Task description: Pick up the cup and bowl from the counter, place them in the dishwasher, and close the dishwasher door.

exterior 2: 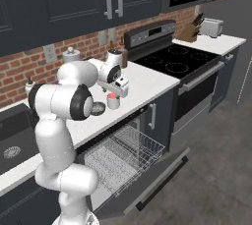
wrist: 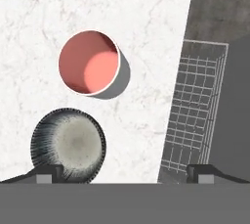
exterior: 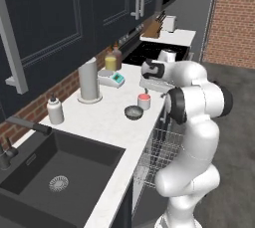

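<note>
The white cup (wrist: pixel 89 62) with its reddish-pink inside stands upright on the white counter (wrist: pixel 146 22), and the dark grey bowl (wrist: pixel 68 145) sits close beside it. My gripper (wrist: pixel 125 174) hangs above them, open and holding nothing, with one fingertip over the bowl's rim and the other past the counter edge, over the wire rack. From the base the cup (exterior: pixel 144 101) and bowl (exterior: pixel 133 112) sit near the counter's front edge, under my hand (exterior: pixel 152 80). Below, the dishwasher door (exterior 2: pixel 157 180) lies dropped open and the wire rack (exterior 2: pixel 123 153) is pulled out.
A tall grey cylinder (exterior: pixel 89 80), a white pump bottle (exterior: pixel 55 110), a small scale (exterior: pixel 112 77) and bottles stand toward the wall. The black sink (exterior: pixel 55 172) is to the left. A stove (exterior 2: pixel 172 59) and toaster (exterior 2: pixel 211 26) lie to the right.
</note>
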### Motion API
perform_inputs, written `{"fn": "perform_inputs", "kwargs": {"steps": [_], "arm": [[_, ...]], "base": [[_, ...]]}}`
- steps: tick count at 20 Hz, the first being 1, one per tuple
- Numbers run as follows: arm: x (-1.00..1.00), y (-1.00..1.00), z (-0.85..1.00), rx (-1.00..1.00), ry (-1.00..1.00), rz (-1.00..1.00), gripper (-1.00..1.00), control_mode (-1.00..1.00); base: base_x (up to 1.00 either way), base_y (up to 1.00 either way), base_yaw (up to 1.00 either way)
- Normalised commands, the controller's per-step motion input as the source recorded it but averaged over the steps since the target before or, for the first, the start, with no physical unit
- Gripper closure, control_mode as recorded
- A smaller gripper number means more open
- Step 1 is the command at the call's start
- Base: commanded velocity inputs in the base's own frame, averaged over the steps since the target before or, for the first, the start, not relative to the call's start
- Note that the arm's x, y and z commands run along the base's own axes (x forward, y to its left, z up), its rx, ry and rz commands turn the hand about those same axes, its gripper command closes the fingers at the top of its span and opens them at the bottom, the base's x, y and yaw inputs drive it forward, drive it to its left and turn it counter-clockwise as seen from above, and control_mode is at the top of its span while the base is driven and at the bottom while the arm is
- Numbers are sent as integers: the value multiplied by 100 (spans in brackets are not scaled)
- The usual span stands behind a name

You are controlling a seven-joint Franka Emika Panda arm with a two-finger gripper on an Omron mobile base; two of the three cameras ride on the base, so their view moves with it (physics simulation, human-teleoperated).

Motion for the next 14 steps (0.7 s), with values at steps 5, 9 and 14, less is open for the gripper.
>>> {"fn": "perform_inputs", "kwargs": {"steps": [5,9,14], "arm": [[38,-4,-30,0,1,0,-100,-100],[41,-2,-29,0,0,0,-100,-100],[54,0,-29,0,3,0,-100,-100]], "base": [[0,0,0],[0,0,0],[0,0,0]]}}
